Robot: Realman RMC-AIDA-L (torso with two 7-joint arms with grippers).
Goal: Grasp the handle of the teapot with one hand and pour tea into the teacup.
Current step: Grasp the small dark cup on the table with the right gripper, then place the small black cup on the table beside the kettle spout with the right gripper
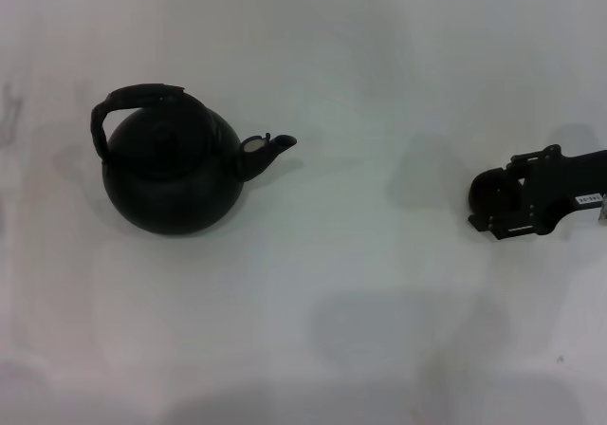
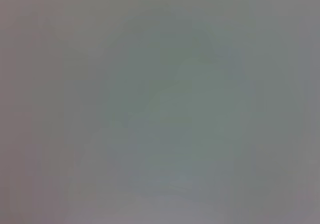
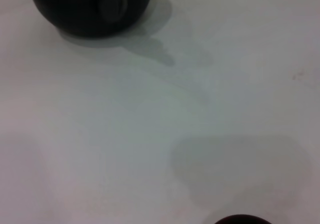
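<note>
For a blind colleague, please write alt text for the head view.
A black teapot stands on the left of a white table, its spout pointing at the right gripper, which is at the right edge.

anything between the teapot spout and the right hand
Nothing: in the head view only bare white table separates the teapot from the right hand.

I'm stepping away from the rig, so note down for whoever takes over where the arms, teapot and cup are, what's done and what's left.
Right gripper: at the table's right side, around or right against the teacup; contact unclear.
Left gripper: out of sight; its wrist view shows only blank surface.
Teapot: upright on the white table, left of centre, spout toward the cup, handle ungrasped.
Done: nothing poured, as far as can be seen.
Left: grasp the handle, lift, pour into the cup.
</note>
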